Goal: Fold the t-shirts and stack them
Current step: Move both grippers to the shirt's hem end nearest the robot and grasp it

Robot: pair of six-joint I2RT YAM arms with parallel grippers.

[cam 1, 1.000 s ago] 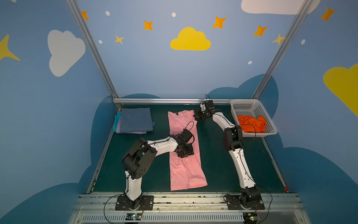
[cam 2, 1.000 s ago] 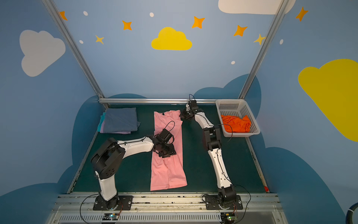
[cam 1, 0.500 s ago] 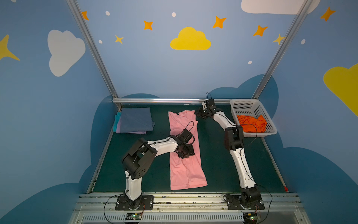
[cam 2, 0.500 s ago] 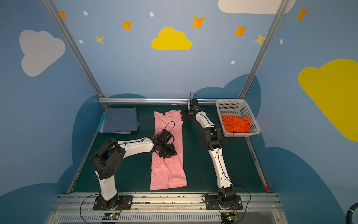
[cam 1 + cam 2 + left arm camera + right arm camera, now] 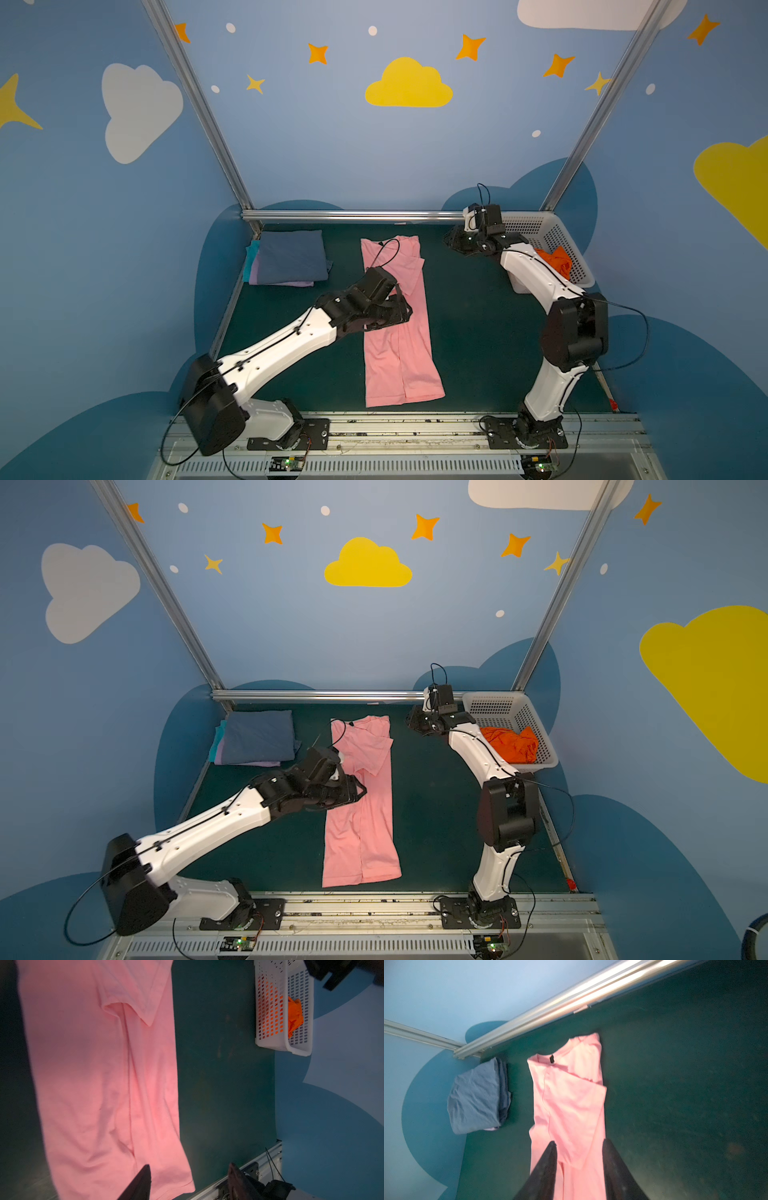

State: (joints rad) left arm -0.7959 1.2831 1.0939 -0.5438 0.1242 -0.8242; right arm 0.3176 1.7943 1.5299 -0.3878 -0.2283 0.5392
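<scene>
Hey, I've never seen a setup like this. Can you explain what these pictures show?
Two robot arms stand at the near edge of a green table. Two pictures look down from above, nearly the same view; two come from cameras on the arms' wrists, so fingers poke into them. A pink shirt lies in the middle, folded into a long strip. Folded shirts are stacked at the far left. A white basket at the far right holds an orange shirt. The left gripper is over the pink shirt; the right gripper is beside its collar end. Both are open, holding nothing.
</scene>
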